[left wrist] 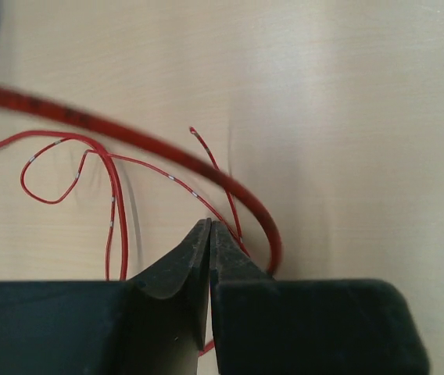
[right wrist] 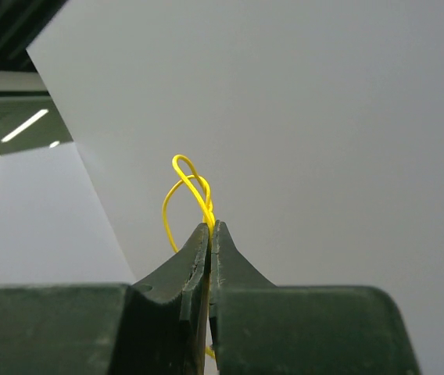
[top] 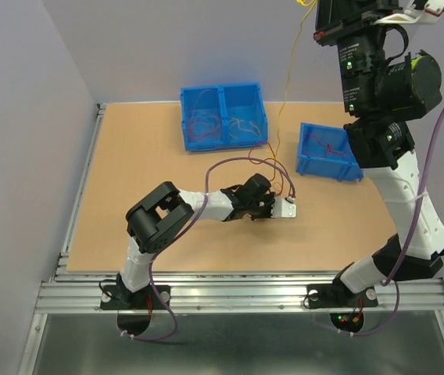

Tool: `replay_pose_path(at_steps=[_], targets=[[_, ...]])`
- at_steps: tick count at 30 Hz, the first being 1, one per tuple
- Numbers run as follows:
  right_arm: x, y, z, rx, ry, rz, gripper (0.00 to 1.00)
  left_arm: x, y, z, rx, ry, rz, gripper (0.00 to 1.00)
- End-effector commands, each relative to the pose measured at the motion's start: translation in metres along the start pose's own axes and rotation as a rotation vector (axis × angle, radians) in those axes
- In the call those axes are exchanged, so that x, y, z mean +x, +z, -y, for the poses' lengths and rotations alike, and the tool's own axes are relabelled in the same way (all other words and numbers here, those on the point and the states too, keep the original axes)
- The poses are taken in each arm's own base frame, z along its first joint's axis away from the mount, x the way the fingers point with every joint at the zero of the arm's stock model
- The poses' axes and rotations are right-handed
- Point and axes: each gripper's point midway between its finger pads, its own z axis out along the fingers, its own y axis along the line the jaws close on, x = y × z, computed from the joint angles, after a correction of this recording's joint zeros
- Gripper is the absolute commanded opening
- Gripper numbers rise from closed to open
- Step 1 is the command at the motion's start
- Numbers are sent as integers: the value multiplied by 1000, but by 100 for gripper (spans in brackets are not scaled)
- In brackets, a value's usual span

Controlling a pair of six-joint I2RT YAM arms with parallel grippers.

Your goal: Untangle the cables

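My left gripper (left wrist: 210,225) is low on the table (top: 167,226), its jaws shut on a thin red cable (left wrist: 111,205) that loops out to the left. A thicker-looking blurred red cable (left wrist: 128,134) arcs in front of it. In the top view the left gripper (top: 278,207) sits beside small red loops (top: 282,176). My right gripper (right wrist: 211,225) is raised high and shut on a yellow cable (right wrist: 184,178) that twists into a loop above the tips. In the top view the yellow cable (top: 287,86) hangs from the top edge down to the red loops.
A blue two-compartment bin (top: 222,92) at the back holds a red cable on the left and pale ones on the right. A smaller blue bin (top: 324,169) with a red cable stands to the right, next to my raised right arm (top: 386,141).
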Motion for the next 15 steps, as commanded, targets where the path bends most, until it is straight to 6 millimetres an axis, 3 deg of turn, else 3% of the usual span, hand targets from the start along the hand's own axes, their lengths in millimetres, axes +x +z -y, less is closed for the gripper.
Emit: replay_pose_path(at_steps=[1,5,10,11,14,15], targets=[[-94,0,-10,-10,58,232,0,60,8,50,155,-42,-206,14],[-142,-6,-13,-18,124,381,0,65,13,58,182,-40,-231,14],[-195,-27,0,38,179,542,0,75,21,66,233,-79,-283,12],[-212,-36,2,40,185,582,0,79,25,64,234,-106,-304,11],[-237,-53,10,74,199,628,1,81,28,43,181,-187,-318,6],[-237,-54,12,87,180,626,1,83,29,36,166,-215,-320,5]])
